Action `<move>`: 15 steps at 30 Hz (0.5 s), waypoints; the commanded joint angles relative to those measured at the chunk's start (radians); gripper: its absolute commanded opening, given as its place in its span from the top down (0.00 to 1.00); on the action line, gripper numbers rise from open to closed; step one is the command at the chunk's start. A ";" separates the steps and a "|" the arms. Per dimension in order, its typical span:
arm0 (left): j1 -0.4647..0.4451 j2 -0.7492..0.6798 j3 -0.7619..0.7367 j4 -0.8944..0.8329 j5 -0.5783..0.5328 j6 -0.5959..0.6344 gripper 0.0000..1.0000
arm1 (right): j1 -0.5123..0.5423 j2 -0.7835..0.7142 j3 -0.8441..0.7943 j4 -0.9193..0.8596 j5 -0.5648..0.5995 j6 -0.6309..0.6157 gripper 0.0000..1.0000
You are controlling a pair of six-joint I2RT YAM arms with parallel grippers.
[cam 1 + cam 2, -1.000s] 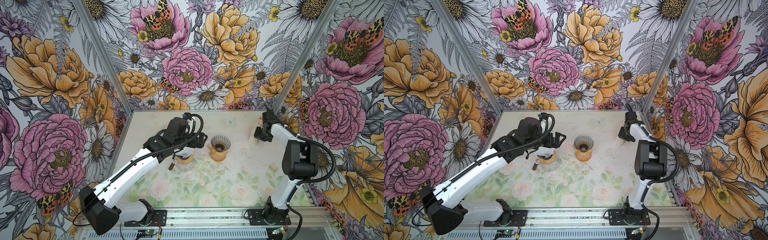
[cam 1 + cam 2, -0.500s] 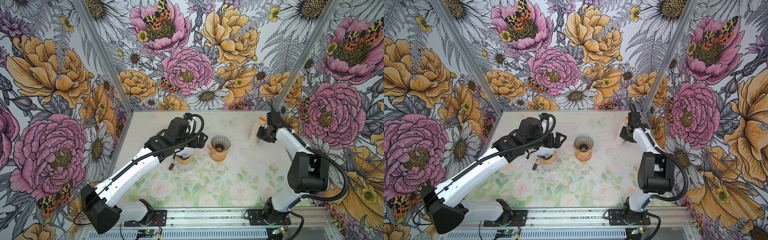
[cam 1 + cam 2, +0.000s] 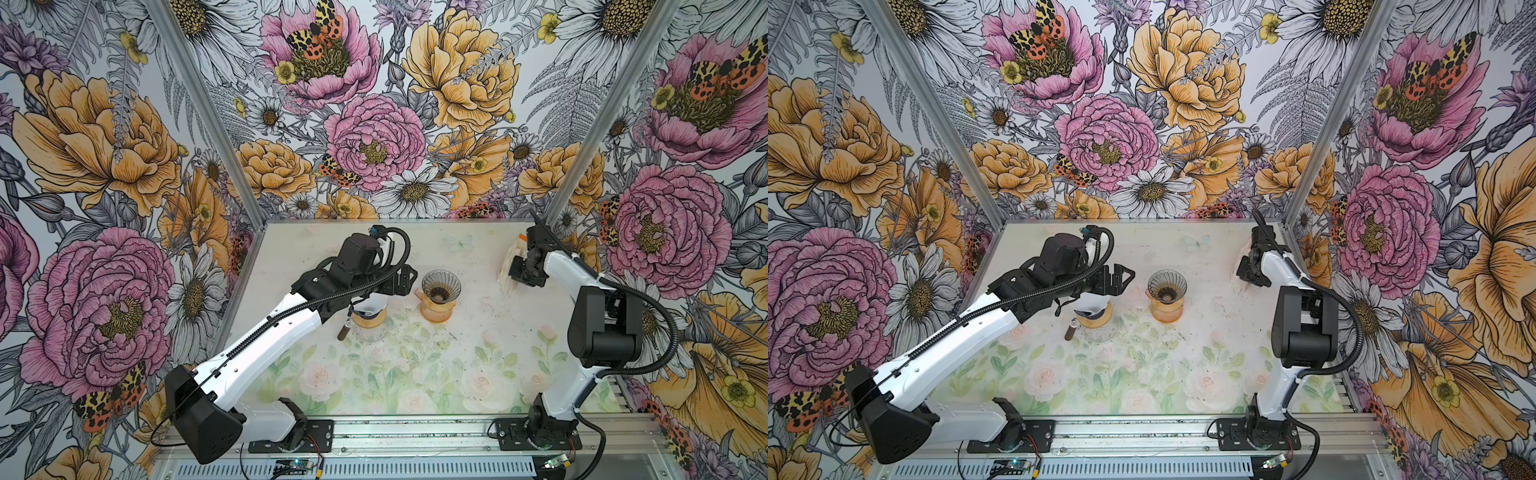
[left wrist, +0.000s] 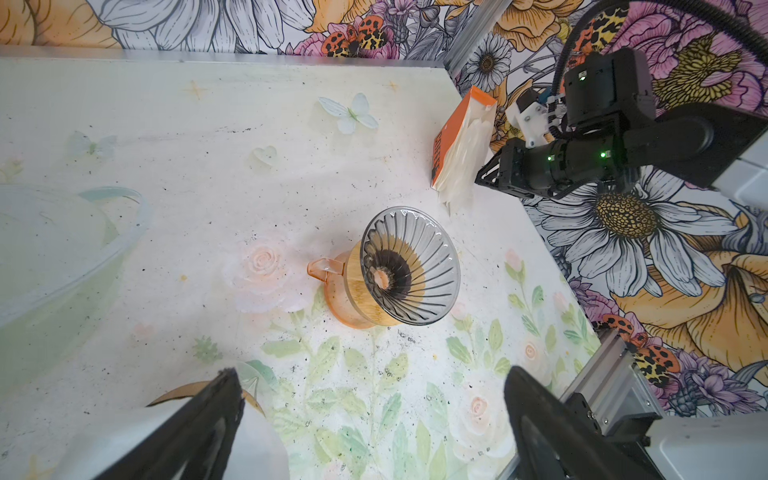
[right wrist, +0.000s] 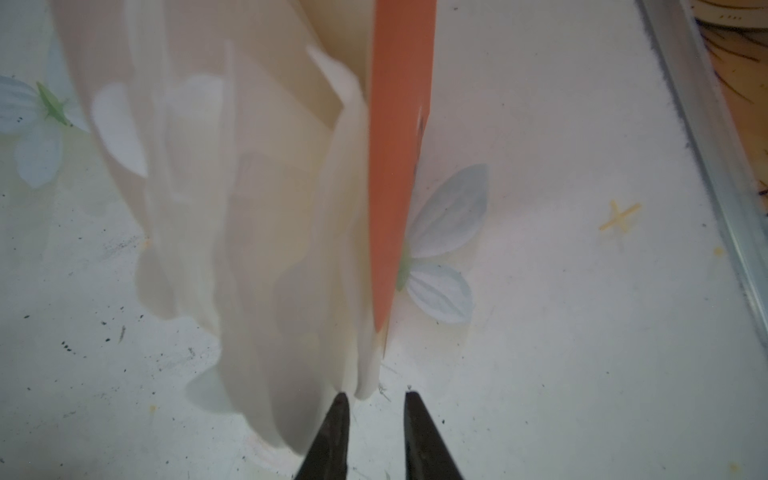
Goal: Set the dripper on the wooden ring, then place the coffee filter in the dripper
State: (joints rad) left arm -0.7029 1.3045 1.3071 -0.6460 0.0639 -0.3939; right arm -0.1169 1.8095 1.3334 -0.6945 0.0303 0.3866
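At the far right corner of the table: barely begun. Finds the filters fanned out of an orange pack, none lifted clear. Shows the right gripper with tips a narrow slit apart, right at the edge of the stack, pinching nothing that can be made out. Has the dripper mid-table on an orange carafe, bare of paper and well apart from the pack. Has the left gripper spread wide near the dripper, holding nothing. Needs yet, by the look of it: nipping a single sheet, drawing it free, carrying it across, seating it in the cone.
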 commanded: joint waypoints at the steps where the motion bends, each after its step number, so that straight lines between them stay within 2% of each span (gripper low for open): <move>1: -0.008 -0.003 0.027 0.019 0.008 -0.005 0.01 | -0.012 0.027 0.040 0.012 0.025 -0.012 0.77; 10: -0.008 0.006 0.031 0.019 0.008 -0.004 0.01 | -0.022 0.062 0.075 0.012 0.016 -0.018 0.85; 15: -0.009 0.013 0.035 0.018 0.011 -0.004 0.01 | -0.020 0.024 0.059 0.011 -0.003 -0.014 0.91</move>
State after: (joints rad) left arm -0.7029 1.3075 1.3094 -0.6456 0.0639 -0.3939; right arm -0.1326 1.8599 1.3796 -0.6941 0.0303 0.3733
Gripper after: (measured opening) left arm 0.987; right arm 0.094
